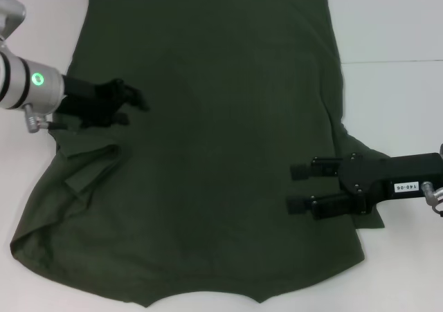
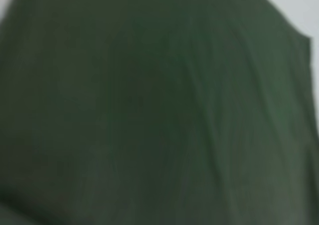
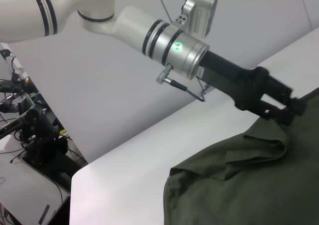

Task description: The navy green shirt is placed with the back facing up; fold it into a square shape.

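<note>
Lying spread across the white desk (image 1: pixel 401 21): navy green shirt (image 1: pixel 221 132), soft and limp (likely sagging, so pinching at hems or sleeve edges). Hovering over its right side, right tool (image 1: pixel 299 187) with fingers parted. Sitting at the left sleeve, left tool (image 1: pixel 135 103), fingers unclear.

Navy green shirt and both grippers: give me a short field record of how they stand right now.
shirt: navy green shirt spread on the white table, far part flat, no finished square fold yet
left side of shirt: fabric bunched and creased beside the left gripper
left gripper: over the shirt's left edge, low at the cloth; grip unclear
right gripper: right gripper over the shirt's right edge, fingers apart, pointing toward the shirt's middle
near hem: uneven along the near edge
</note>
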Available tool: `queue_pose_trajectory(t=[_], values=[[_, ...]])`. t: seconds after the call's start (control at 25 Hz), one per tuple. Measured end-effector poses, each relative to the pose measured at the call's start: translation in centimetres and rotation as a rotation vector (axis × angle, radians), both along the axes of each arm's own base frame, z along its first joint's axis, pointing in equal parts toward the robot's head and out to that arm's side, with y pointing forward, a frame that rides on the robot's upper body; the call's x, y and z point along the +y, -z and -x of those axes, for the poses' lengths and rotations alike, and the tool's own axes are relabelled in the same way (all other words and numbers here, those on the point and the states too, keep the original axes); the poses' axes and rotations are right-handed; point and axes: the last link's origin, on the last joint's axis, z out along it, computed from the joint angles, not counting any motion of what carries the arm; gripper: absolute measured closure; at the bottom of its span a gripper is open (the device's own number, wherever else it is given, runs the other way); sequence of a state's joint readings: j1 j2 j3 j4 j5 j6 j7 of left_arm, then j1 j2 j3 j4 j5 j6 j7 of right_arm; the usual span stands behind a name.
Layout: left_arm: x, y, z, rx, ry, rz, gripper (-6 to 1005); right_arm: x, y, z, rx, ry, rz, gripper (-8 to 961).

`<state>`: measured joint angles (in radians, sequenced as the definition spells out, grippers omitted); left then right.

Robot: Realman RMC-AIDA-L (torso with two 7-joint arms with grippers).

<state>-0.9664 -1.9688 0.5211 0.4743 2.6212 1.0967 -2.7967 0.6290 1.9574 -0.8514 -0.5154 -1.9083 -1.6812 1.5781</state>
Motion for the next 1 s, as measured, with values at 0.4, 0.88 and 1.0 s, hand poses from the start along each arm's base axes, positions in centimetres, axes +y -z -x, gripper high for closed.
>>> queue_pose_trajectory(t=[0.4, 0.88, 1.0], values=[[-2.0, -4.8, 4.4, -0.176, 0.007, -0.143, 436, 0.1, -0.1, -0.2, -0.015, 0.0, -0.003, 28], [-5.4, -6.2, 10.2, -0.171, -0.093, -0.223, 80, 0.6, -0.1, 0.3, -0.029, -0.024, -0.002, 28], [-5.2, -5.4, 10.0, -0.156, -0.074, -0.213, 80, 0.6, -0.1, 0.4, -0.029, -0.026, -0.002, 28]])
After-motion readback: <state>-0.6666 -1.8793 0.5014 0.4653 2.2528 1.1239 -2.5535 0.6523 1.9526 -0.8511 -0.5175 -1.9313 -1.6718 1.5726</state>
